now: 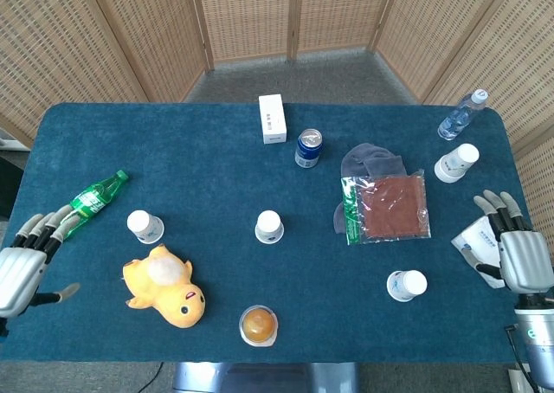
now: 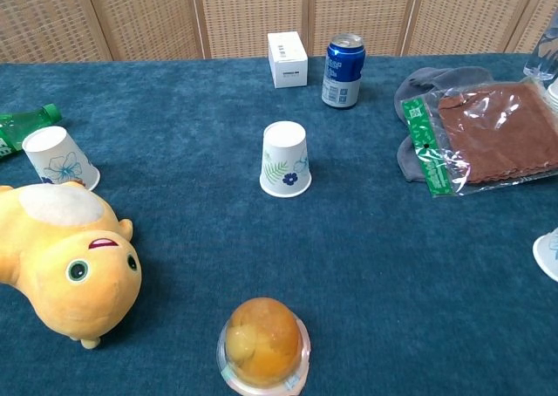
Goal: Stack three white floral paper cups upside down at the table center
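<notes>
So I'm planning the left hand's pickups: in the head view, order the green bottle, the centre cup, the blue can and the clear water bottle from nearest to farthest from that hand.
From the left hand, empty at the table's left edge:
1. Green bottle, lying just above it on the left.
2. Centre cup, upside down mid-table.
3. Blue can, back of centre.
4. Clear water bottle, far right corner.

Centre cup sits mid-table — can behind it, jelly cup in front.
</notes>
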Tool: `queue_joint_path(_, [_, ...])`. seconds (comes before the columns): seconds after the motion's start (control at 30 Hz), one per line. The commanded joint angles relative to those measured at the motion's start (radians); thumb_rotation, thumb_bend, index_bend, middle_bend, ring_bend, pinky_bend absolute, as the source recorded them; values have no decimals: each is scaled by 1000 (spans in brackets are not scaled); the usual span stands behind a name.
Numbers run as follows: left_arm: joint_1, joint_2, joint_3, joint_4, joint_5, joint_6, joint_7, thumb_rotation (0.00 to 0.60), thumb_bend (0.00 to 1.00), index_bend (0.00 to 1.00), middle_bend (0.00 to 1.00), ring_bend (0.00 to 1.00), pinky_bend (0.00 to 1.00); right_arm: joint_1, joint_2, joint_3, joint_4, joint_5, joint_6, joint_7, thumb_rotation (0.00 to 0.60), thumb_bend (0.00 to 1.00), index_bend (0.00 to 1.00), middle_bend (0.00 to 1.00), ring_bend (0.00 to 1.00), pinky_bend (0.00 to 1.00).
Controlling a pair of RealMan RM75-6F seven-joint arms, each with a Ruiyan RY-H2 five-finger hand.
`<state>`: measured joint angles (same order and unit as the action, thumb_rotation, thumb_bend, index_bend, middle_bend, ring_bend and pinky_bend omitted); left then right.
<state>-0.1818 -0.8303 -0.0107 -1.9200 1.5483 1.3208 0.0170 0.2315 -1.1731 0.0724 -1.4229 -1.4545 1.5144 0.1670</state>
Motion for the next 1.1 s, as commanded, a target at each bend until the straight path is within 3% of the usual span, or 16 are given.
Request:
queue_joint_path(0.03, [-71,15,-49,6,-91,-95,6,600,194,0,0,0,16,-2,1,4,-2,-5,-2,-5,600,220,116,86,0,376])
queue_joint_path(0.43, [-235,-55,-120,89,-298,-301,116,600,194,0,0,0,50,-25,-16,51,-14,14,40,-107,600,210,117,85,0,303])
queue_joint_path(0.77, [-337,-129,-107,142,-478,-425,282,600,194,0,0,0,50,-36,-13,69,-35,-1,55,-113,600,216,118,84,0,298])
queue_joint_path(1.1, [-433,-253,-90,205,-636,-468,419,600,194,0,0,0,56,-42,-9,78,-45,-7,49,-107,600,217,119,84,0,298])
